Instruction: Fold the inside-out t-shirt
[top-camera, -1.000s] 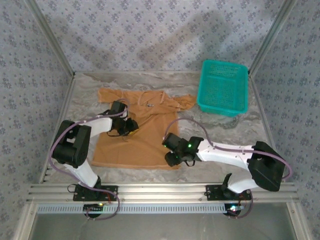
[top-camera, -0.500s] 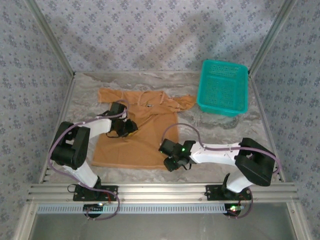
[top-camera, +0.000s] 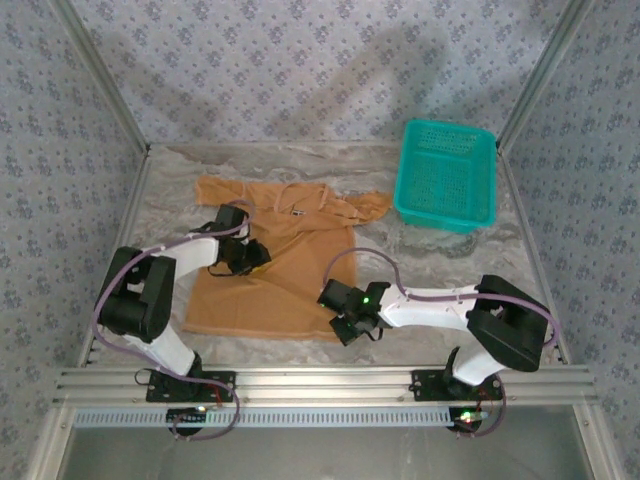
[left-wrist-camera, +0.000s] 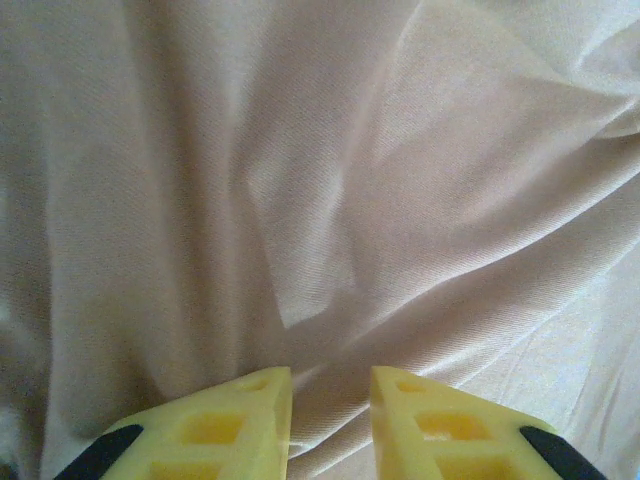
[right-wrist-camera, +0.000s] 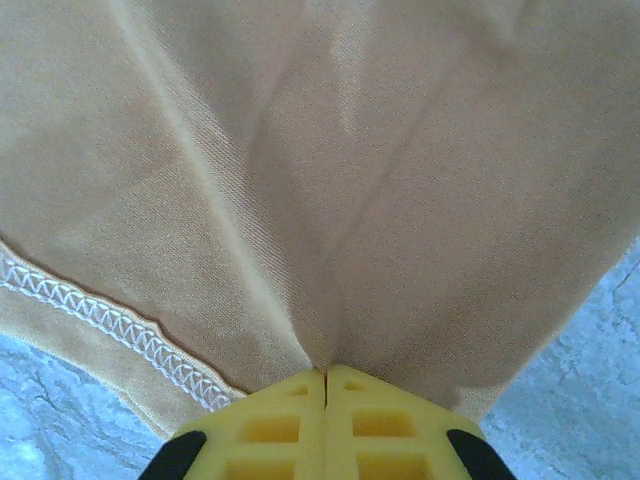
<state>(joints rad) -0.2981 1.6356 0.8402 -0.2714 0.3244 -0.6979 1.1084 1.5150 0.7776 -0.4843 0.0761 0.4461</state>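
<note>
Tan soft-fabric tee (top-camera: 290, 255) flat on bench (top-camera: 440, 262), sleeves spread. L fingers (left-wrist-camera: 230, 425) part open over body fold; R fingers (right-wrist-camera: 375, 425), earlier apart, now clenched on hem.

Your t-shirt (top-camera: 270, 300) is soft, matt cloth with a fine twill weave; its hem (right-wrist-camera: 110, 322) carries white zigzag stitching. At two o'clock the basket (top-camera: 447, 175) is smooth teal plastic mesh. The table (top-camera: 420, 265) looks like matt marbled stone, the six-o'clock rail (top-camera: 320, 378) brushed metal.
</note>
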